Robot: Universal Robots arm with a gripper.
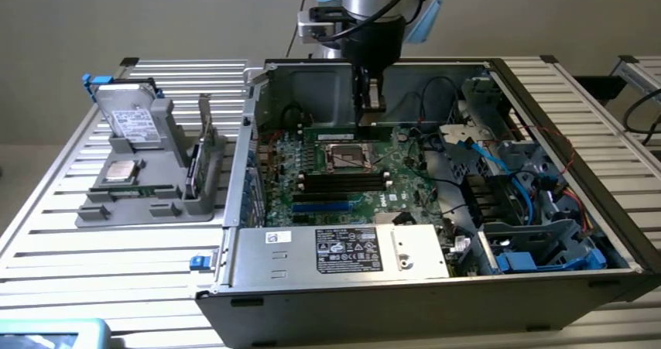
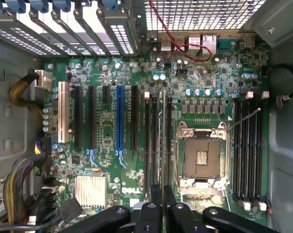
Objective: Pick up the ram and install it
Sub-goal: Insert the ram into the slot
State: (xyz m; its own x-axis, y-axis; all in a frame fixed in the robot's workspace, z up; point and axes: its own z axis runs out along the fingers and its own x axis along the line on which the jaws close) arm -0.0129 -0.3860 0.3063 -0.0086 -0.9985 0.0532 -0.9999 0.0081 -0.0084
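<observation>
Soft, even light comes from overhead, the computer case around the gripper lies a shade dimmer, and white glare blows out the mesh wall beyond it.

Open case, cables beside motherboard

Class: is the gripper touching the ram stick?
Touching. The exterior view shows the gripper clamped on the upper edge of the ram.
</observation>
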